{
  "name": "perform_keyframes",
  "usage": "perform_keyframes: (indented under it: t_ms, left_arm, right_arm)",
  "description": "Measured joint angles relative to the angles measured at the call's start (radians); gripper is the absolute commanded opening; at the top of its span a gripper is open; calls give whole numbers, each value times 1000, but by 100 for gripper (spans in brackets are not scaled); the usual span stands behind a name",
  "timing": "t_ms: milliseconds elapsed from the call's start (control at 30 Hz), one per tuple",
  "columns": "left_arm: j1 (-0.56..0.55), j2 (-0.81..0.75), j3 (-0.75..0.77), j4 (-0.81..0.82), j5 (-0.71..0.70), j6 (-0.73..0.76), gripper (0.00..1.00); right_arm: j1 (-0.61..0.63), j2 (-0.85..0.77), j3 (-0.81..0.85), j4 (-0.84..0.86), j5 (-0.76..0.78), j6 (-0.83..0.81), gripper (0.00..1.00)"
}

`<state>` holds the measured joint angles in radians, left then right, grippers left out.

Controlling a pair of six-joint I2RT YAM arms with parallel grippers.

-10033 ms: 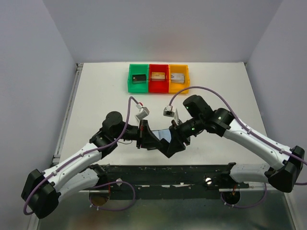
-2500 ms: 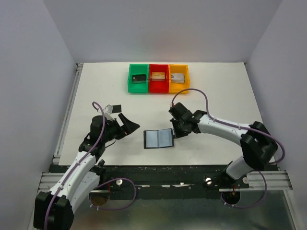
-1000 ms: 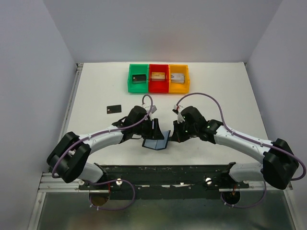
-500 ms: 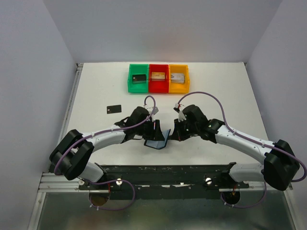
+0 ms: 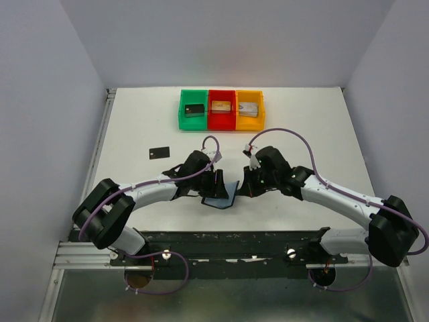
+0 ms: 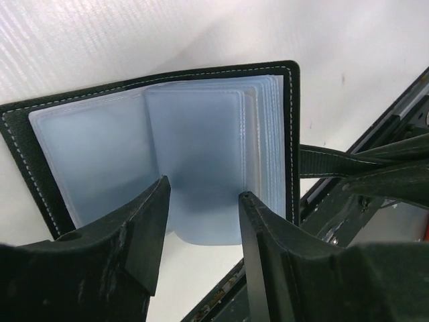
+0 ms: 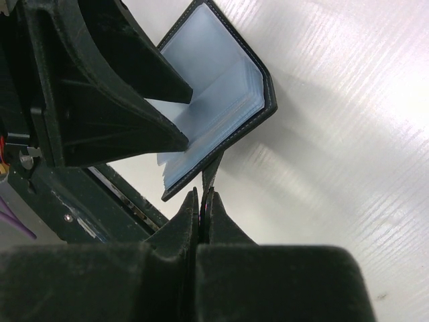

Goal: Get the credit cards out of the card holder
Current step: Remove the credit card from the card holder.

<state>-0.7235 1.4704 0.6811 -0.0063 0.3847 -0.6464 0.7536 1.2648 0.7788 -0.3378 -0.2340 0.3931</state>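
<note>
Card holder (image 5: 221, 195): one, open, on the table (image 5: 315, 141), well to the near side of the red bin (image 5: 222, 109).
Bins: three in a row, with the green bin (image 5: 194, 111) and yellow bin (image 5: 250, 109) flanking the red bin; one block in each.
Black card (image 5: 159, 152): one, lying flat, near-left of the red bin.

Left wrist view: left gripper (image 6: 203, 194), fingers apart over the blue-grey sleeves (image 6: 194, 134).

Right wrist view: right gripper (image 7: 203, 196), fingers pinched together on the cover's strap.

Change: seconds earlier the card holder lay flat, and the left gripper was beside the black card.
</note>
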Motion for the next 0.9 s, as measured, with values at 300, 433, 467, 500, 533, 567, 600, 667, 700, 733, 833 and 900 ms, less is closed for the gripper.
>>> perform_keyframes:
  t_ms: [300,433,467,500,533,567,600,667,700,733,833,900]
  left_arm:
    - [-1,-5,14,-59,-90,10,56]
    - [-1,-31,11,-74,-129,5,60]
    - [-1,-47,5,-76,-142,0,61]
    - [-1,-66,-3,-77,-153,-6,62]
    - [-1,-80,-10,-80,-162,-9,63]
    - [-1,-105,-18,-86,-174,-14,64]
    - [-1,-122,-23,-90,-182,-16,65]
    - [-1,-162,-31,-100,-203,-23,65]
    - [-1,-183,-32,-101,-212,-25,65]
    - [-1,-197,-31,-101,-217,-27,65]
    - [-1,-233,-31,-94,-220,-29,65]
    - [-1,-237,-31,-89,-220,-32,65]
  right_arm:
    - [-3,-8,0,0,-2,-12,0]
    - [-8,-10,0,-3,-4,-52,0]
    - [-8,-10,0,-7,-4,-66,0]
    - [-9,-9,0,-12,-4,-83,0]
    - [-9,-8,0,-19,-3,-102,0]
    - [-9,-3,1,-27,-3,-121,0]
    - [-9,2,3,-39,-2,-141,0]
    - [-10,16,11,-65,5,-179,0]
    - [-10,23,16,-79,10,-197,0]
    - [-10,26,19,-89,13,-215,0]
    - [-10,29,35,-119,17,-265,0]
    - [-10,29,47,-128,14,-293,0]
